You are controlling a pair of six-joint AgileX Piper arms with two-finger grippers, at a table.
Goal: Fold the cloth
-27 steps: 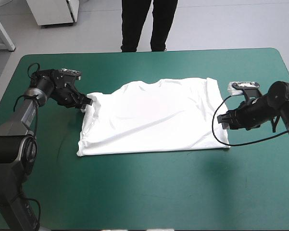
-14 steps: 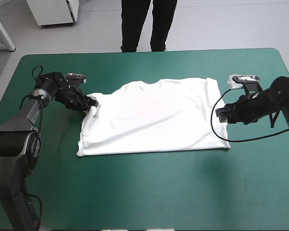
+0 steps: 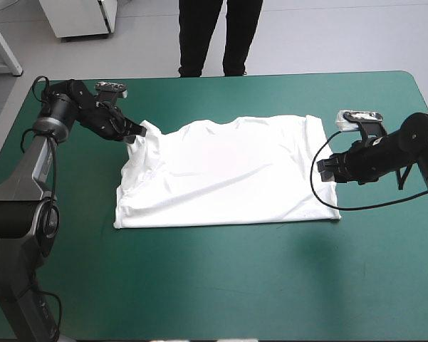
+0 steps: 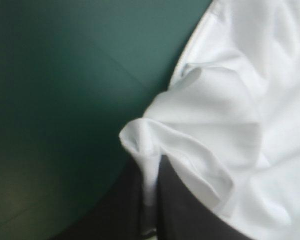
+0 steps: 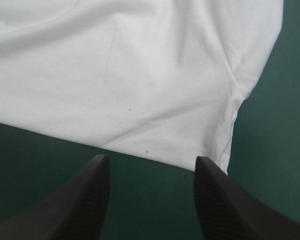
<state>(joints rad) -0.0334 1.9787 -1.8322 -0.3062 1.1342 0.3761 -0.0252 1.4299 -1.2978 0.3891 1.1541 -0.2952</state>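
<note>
A white short-sleeved T-shirt point(image 3: 228, 174) lies spread flat on the teal-green table, neckline toward the far edge. My left gripper point(image 3: 137, 131) is shut on the T-shirt's left sleeve, which it holds raised off the table. In the left wrist view the sleeve fabric point(image 4: 150, 150) is pinched between the black fingers point(image 4: 189, 210). My right gripper point(image 3: 323, 168) stands open just off the T-shirt's right edge. The right wrist view shows that gripper point(image 5: 150, 165) with its fingers apart, the T-shirt's edge point(image 5: 140, 100) directly ahead and nothing between them.
A black cable loop point(image 3: 324, 199) from the right wrist lies over the T-shirt's right hem corner. Bare teal-green cover point(image 3: 221, 285) stretches between the T-shirt and the table's near edge.
My left gripper has risen and moved toward the far edge, drawing the left sleeve up with it. The right gripper has shifted slightly toward the T-shirt's right edge.
</note>
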